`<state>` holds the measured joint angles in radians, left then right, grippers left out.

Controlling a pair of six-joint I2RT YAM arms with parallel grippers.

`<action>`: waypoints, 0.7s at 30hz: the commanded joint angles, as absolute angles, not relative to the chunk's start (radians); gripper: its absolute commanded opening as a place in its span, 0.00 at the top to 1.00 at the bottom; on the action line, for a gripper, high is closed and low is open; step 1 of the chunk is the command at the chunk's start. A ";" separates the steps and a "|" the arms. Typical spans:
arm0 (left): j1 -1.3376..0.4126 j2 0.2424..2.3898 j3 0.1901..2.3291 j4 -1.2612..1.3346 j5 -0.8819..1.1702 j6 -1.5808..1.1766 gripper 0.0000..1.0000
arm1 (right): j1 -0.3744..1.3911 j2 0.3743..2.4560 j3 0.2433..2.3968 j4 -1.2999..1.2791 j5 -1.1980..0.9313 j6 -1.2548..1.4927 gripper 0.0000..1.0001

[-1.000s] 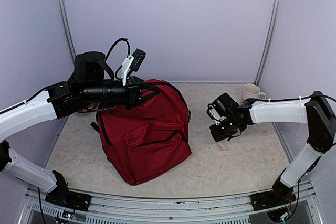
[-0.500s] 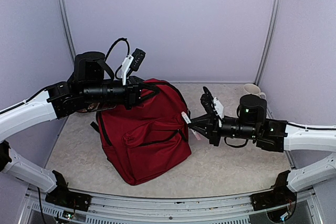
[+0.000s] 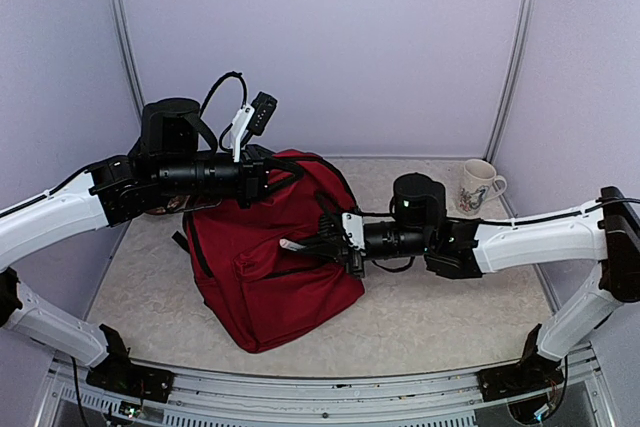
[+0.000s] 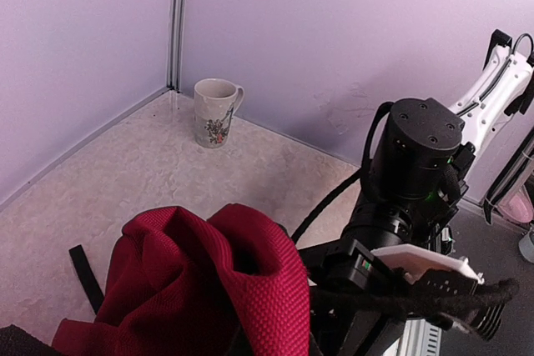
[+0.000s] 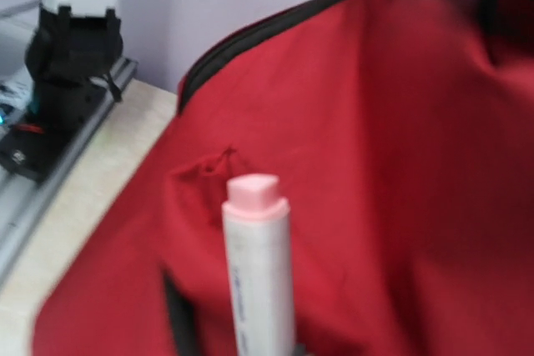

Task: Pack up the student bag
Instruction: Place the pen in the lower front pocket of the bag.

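dark-red fabric backpack (image 3: pixel 280 277) seems held up at its top by left jaws; right jaws grip a white pink-capped marker (image 5: pixel 259 281): lower it into the bag's front pocket.

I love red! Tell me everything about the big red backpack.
The student bag is dark-red woven fabric with black zippers, straps and a front pocket. It stands on the table, top bunched up where the left gripper grips it. The right gripper holds a pink-capped marker near its front; contact unclear.
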<state>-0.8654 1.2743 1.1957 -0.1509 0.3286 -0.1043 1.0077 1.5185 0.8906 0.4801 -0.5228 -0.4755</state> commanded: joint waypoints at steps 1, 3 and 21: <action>-0.870 1.258 1.218 -0.124 0.341 -0.092 1.00 | 1.012 1.590 0.976 0.417 -0.530 -0.701 1.00; -0.869 1.262 1.220 -0.124 0.345 -0.093 1.00 | 1.012 1.614 0.996 0.392 -0.527 -0.747 1.00; -0.871 1.258 1.220 -0.124 0.356 -0.091 1.00 | 0.952 1.649 0.994 0.062 -0.303 -0.838 1.00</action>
